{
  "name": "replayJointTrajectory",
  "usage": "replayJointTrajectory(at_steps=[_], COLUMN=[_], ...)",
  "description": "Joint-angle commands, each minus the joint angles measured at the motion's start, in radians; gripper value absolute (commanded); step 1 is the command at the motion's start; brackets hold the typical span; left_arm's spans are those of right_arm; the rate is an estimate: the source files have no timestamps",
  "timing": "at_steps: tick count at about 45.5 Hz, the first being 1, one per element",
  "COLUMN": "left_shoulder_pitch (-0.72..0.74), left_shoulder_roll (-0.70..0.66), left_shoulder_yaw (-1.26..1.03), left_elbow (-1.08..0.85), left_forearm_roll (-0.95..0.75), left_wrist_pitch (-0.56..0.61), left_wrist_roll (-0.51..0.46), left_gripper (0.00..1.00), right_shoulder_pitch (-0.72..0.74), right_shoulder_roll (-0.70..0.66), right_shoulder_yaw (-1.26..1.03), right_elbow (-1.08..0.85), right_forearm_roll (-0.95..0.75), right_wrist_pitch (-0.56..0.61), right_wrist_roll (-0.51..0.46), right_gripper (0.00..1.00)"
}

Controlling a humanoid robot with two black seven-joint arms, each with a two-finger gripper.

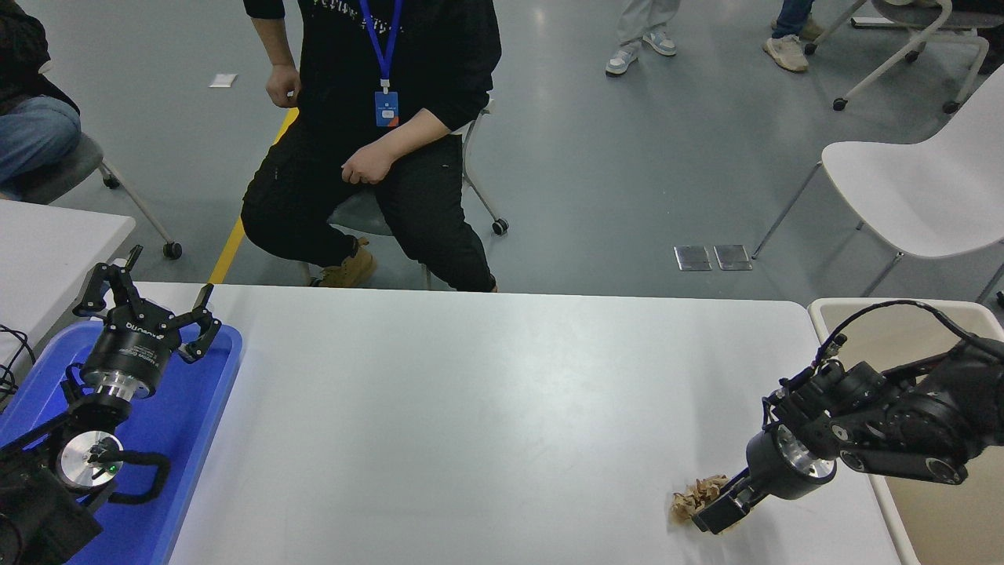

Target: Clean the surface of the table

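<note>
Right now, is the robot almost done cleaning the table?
Nearly, it seems. The table surface looks bare except for one crumpled brown paper wad near its front right. The right gripper is down on that wad; whether it grips it is unclear. Left to do: lift it off, perhaps into the beige bin. The left gripper hangs open above the blue tray.
</note>
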Motion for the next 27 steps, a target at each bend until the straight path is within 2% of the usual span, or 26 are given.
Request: replayJointTrajectory(at_steps=[1,21,27], left_shoulder_pitch=[0.0,0.0,0.0], left_shoulder_roll=[0.0,-0.001,0.0], left_shoulder_yaw=[0.0,0.0,0.0], left_elbow=[0.0,0.0,0.0], left_forearm_roll=[0.0,0.0,0.0], left_wrist_pitch=[0.0,0.0,0.0], left_wrist_roll=[0.0,0.0,0.0], left_gripper=[1.0,1.0,1.0], right_shoulder_pitch=[-0.019,-0.065,-0.079], right_shoulder_roll=[0.002,0.014,0.034], right_shoulder_yaw=[0.012,0.012,0.007], right_elbow=[-0.025,-0.053,-0.07], right_forearm_roll=[0.0,-0.001,-0.003], right_wrist_pitch=[-0.013,-0.076,-0.113], right_wrist_roll=[0.0,0.0,0.001], right_gripper=[0.99,0.98,0.84])
